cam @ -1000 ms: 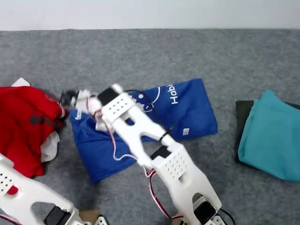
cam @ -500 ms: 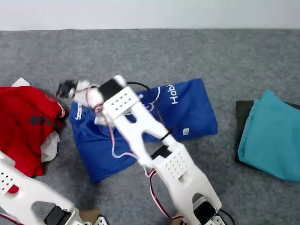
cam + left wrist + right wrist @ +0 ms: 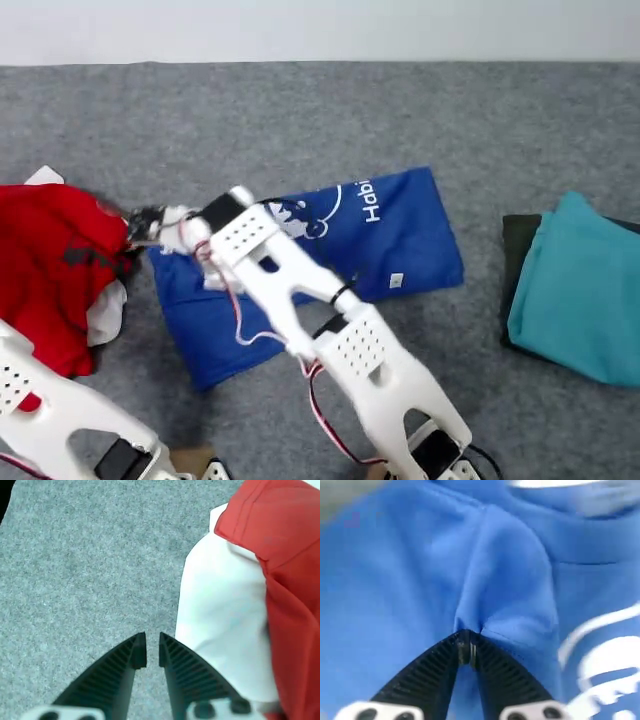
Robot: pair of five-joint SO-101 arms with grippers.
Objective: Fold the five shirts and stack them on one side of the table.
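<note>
From the high view I see the blue shirt (image 3: 400, 235) spread out on the grey table (image 3: 300, 110). My right arm (image 3: 300, 290) lies across it, with the right gripper (image 3: 148, 222) at the middle of the shirt's left half. A red shirt (image 3: 50, 255) lies bunched just left of the blue shirt on top of a white shirt (image 3: 106, 310). Well to the right of the blue shirt, a teal shirt (image 3: 575, 290) sits on a dark shirt (image 3: 518, 250). My left arm (image 3: 60, 410) is near left of the blue shirt.

In the left wrist view, the left gripper (image 3: 148, 650) is clenched to a thin slit over bare table (image 3: 75, 555), gripping nothing. The white shirt (image 3: 225, 630) is just beside it, under the red shirt (image 3: 280, 540).

In the right wrist view, the right gripper (image 3: 468, 647) is pinched tight on 1 raised fold of the blue shirt (image 3: 395, 580).
</note>
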